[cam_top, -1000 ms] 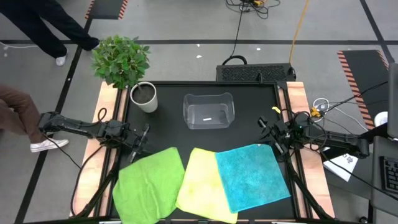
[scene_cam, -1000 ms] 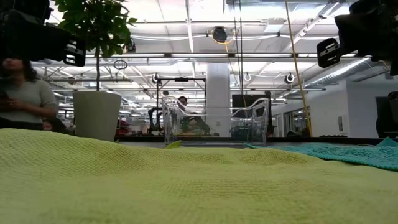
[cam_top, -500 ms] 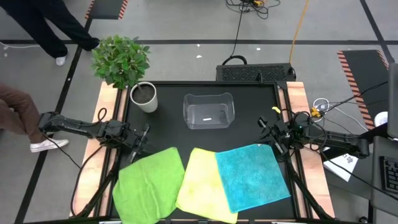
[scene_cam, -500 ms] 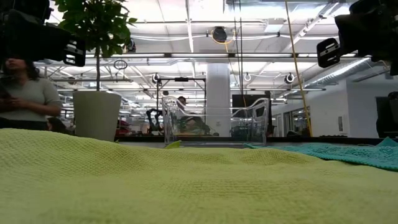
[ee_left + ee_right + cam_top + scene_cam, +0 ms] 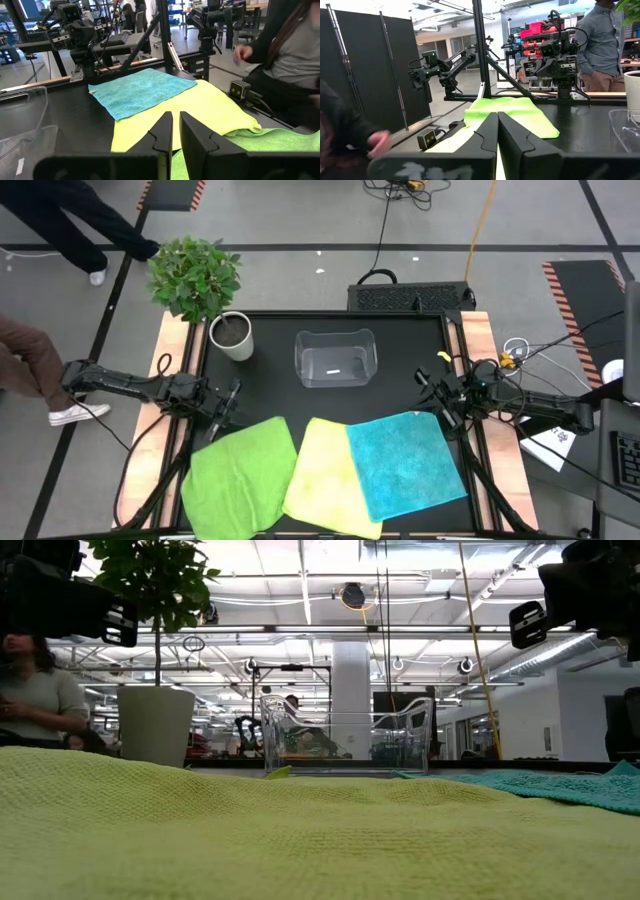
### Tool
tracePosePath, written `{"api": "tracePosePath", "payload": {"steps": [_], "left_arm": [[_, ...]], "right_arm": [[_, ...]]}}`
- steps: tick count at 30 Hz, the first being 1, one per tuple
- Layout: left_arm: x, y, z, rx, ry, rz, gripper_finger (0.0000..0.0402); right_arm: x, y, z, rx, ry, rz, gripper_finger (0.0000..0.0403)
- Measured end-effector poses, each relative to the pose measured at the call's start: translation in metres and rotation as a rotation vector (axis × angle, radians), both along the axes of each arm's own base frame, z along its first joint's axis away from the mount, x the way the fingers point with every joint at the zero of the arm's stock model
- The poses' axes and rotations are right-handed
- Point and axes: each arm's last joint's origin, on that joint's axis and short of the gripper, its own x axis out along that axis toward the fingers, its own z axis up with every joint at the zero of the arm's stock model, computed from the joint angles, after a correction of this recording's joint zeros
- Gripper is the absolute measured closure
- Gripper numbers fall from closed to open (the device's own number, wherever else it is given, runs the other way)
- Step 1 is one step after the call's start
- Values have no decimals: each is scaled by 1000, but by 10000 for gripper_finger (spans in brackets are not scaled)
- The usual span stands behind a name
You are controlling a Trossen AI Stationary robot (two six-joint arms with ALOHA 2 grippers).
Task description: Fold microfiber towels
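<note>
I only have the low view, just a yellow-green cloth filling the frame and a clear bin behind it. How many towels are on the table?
Observer: Three in a row: bright green towel, pale yellow-green towel, turquoise towel.
Operator: Do they overlap?
Observer: Yes, the turquoise towel's edge lies over the pale yellow-green one.
Operator: Is either arm holding a towel?
Observer: No. The left gripper hangs by the green towel's far corner, the right gripper by the turquoise one's; both sets of fingers nearly together, holding nothing.
</note>
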Motion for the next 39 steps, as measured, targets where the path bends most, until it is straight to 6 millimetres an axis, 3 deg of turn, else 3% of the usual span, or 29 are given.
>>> {"api": "tracePosePath", "payload": {"steps": [18, 39], "left_arm": [[0, 0, 1, 3, -7, 3, 364], [-2, 2, 32, -40, -330, 53, 364]], "right_arm": [[0, 0, 0, -5, -2, -1, 403], [-2, 0, 8, -27, -84, 0, 403]]}}
